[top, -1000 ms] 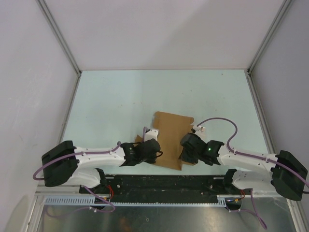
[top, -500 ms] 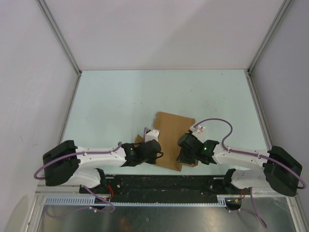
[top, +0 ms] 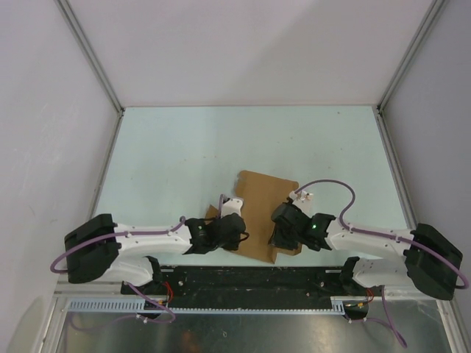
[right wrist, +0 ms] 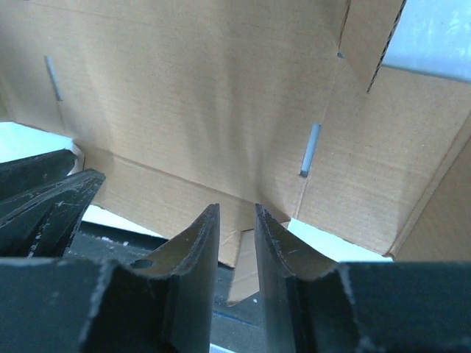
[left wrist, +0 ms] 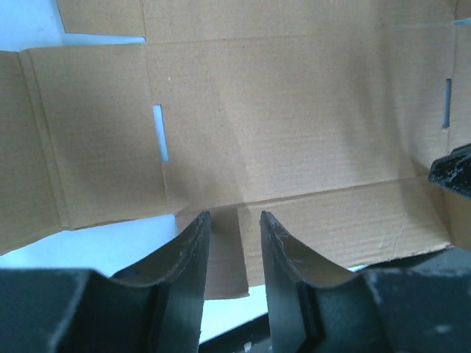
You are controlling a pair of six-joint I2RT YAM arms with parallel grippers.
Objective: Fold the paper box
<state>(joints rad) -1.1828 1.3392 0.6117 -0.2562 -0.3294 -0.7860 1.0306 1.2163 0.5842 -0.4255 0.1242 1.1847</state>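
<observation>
The plain brown cardboard paper box [top: 262,197] is lying as a flat die-cut sheet on the pale blue-green surface [top: 184,151]. It is sitting close to the near edge, between the two arms, and only a small flap at the far right is standing up so far.

On the left, the left gripper [left wrist: 234,217] is hovering low at the near edge of the sheet. Its dark fingers [left wrist: 190,254] are standing a little apart, with a narrow gap. A small brown cardboard tab [left wrist: 225,257] is showing in that gap, and I cannot tell if the fingers are touching it. A thin slot [left wrist: 160,132] is lying just beyond, in the left panel.

On the right, the right gripper [right wrist: 237,209] is mirroring this pose at the same near edge. Its fingers [right wrist: 200,246] are also slightly spread, over another small tab [right wrist: 241,254] of the sheet, and they are not clamping it as far as I can see.

In my judgement the folding is only beginning, and the step in hand is working on the near flap. The next move is probably calling for both arms to take this flap together and raise it along its crease, evenly, so that the sheet is not sliding or twisting on the surface.
</observation>
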